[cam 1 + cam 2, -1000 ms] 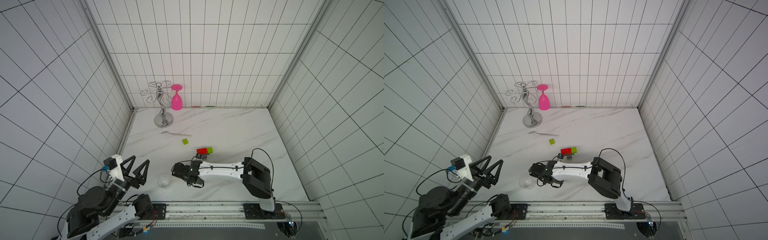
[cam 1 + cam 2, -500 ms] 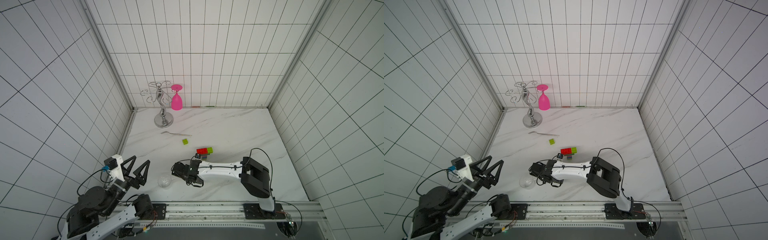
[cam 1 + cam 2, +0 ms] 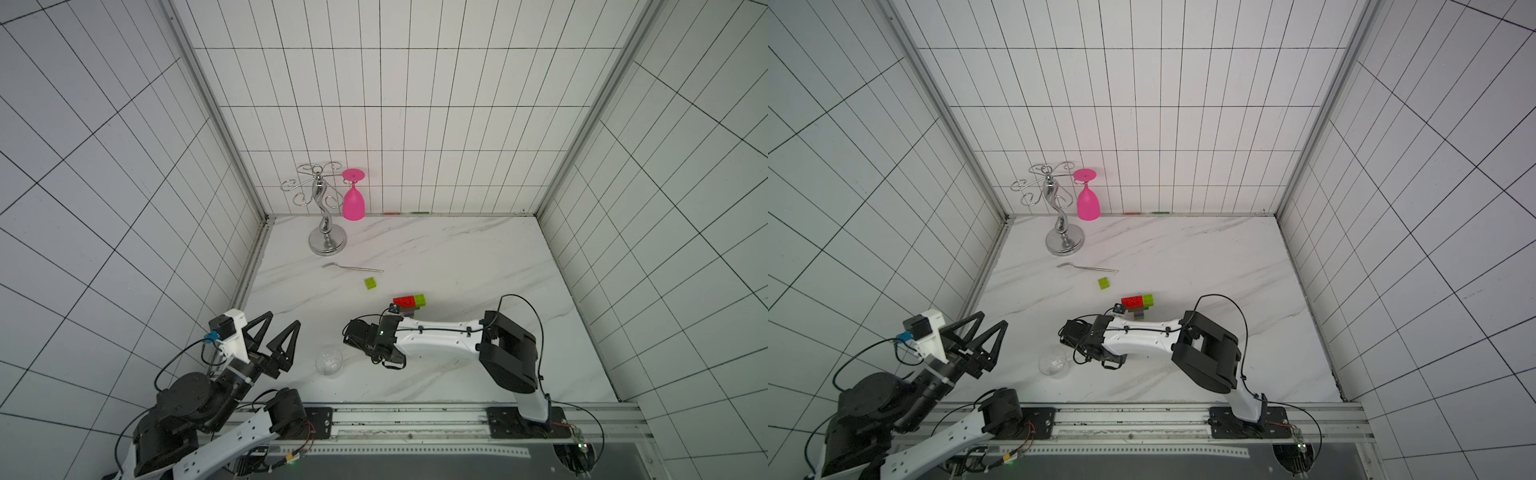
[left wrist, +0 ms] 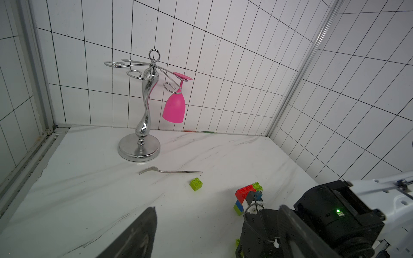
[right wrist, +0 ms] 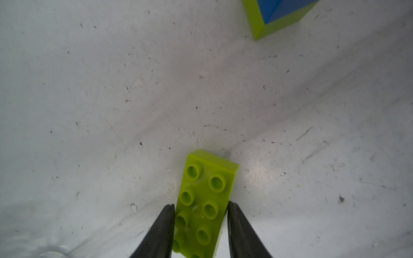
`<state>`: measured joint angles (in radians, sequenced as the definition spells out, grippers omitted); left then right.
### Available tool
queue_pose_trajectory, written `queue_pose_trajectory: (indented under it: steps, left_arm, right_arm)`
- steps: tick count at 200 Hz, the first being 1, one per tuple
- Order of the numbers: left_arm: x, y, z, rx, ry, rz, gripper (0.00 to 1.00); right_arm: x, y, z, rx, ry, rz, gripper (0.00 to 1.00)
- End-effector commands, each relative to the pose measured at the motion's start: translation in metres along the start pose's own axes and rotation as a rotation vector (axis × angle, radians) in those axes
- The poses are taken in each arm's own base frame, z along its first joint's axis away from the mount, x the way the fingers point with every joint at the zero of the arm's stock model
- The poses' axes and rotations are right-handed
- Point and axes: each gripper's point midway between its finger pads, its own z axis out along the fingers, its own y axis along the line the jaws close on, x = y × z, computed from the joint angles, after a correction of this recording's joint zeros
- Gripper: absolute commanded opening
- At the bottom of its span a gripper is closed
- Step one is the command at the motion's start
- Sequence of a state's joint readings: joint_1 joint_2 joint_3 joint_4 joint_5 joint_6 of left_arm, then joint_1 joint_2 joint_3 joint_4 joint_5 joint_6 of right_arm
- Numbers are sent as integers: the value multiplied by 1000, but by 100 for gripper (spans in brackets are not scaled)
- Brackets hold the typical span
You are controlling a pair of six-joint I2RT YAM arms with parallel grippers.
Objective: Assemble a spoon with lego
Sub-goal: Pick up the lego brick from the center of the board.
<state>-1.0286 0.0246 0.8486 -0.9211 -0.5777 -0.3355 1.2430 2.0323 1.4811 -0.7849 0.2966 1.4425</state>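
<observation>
The right pincer (image 5: pixel 201 206) pinches a long lime brick (image 5: pixel 209 189) by its long sides, studs up, low at the tabletop (image 5: pixel 111 100), probably to carry it to the part-built spoon (image 3: pixel 409 302) just beyond. The left pincer (image 3: pixel 272 336) hangs spread, idle. A clear glass (image 3: pixel 329 362) sits close beside the right arm. The small lime brick (image 3: pixel 370 283) and metal fork (image 3: pixel 351 268) lie farther back, out of the way.

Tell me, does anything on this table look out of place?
A clear glass sits loose near the front edge, while the pink glass hangs on the silver rack. A thin metal utensil lies beside a lime brick.
</observation>
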Motion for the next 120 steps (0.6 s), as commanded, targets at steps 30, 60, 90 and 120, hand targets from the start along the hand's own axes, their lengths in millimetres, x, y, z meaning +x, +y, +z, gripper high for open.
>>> queue_pose_trajectory:
  steps: [30, 60, 90, 120]
  left_arm:
    - [2, 0, -1, 5, 5, 18, 83]
    - [2, 0, -1, 7, 5, 17, 83]
    - [2, 0, -1, 6, 6, 17, 83]
    - [2, 0, -1, 6, 7, 19, 83]
  right_arm:
    - [-12, 0, -8, 15, -38, -21, 43]
    - [-20, 1, -19, 11, -66, -27, 46]
    - [-22, 1, -24, 14, -75, -26, 47]
    - [-21, 1, -20, 19, -71, -24, 48]
